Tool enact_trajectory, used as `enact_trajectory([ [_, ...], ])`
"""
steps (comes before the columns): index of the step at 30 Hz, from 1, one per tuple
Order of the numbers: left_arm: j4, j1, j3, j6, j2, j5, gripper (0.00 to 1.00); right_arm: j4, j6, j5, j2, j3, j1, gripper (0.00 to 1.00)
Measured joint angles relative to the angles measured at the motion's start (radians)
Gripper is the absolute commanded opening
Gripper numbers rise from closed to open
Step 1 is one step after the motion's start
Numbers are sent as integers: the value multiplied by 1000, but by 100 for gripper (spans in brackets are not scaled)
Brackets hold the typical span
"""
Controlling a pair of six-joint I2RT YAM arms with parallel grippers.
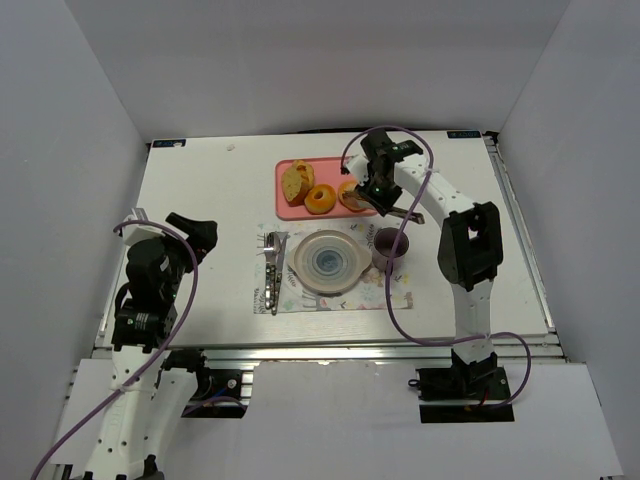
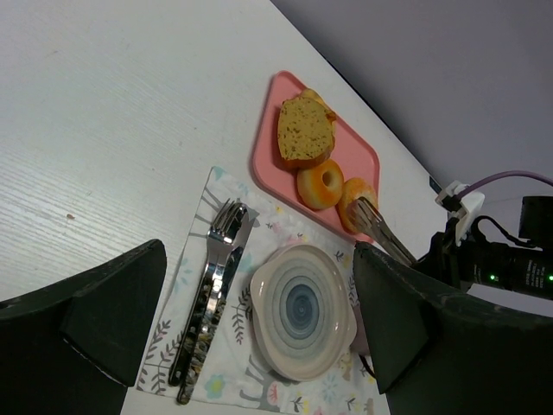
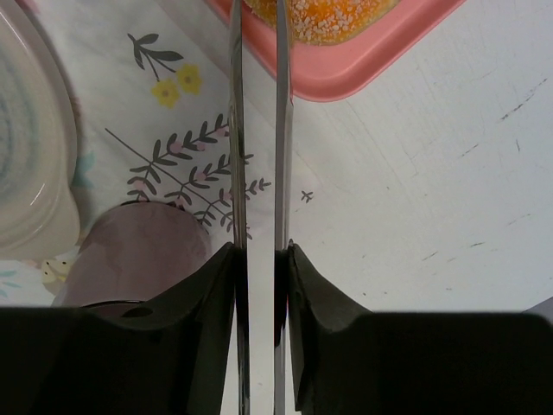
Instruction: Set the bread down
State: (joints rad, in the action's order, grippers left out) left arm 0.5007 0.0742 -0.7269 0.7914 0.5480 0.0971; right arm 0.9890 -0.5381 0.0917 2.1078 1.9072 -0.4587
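The right hand (image 3: 257,259) is pressing its fingers together on the two blades of metal tongs (image 3: 235,130). The blades are running nearly closed up the frame to the bread (image 3: 337,17), though whether their tips are pinching it is not showing. The bread is lying at the right end of the pink tray (image 3: 346,73), upper centre of the overhead view, just beside another ring bun (image 1: 320,199) and a bread chunk (image 1: 293,181). Below the tray, a mug (image 1: 389,246), plate (image 1: 326,262) and cutlery (image 1: 271,270) are sitting on a placemat (image 1: 400,292) on the counter (image 1: 200,180). At lower left, the left hand (image 1: 197,234) is hovering, fingers spread wide, holding nothing.
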Motion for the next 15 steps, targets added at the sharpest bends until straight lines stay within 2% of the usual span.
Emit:
enact_trajectory([
  [2, 0, 0, 0, 0, 0, 0, 98, 2, 0, 0, 0, 4, 0, 0],
  [10, 1, 0, 0, 2, -1, 0, 98, -18, 7, -18, -19, 8, 6, 0],
  [15, 1, 0, 0, 3, -4, 0, 98, -75, 7, -58, -116, -15, 19, 0],
])
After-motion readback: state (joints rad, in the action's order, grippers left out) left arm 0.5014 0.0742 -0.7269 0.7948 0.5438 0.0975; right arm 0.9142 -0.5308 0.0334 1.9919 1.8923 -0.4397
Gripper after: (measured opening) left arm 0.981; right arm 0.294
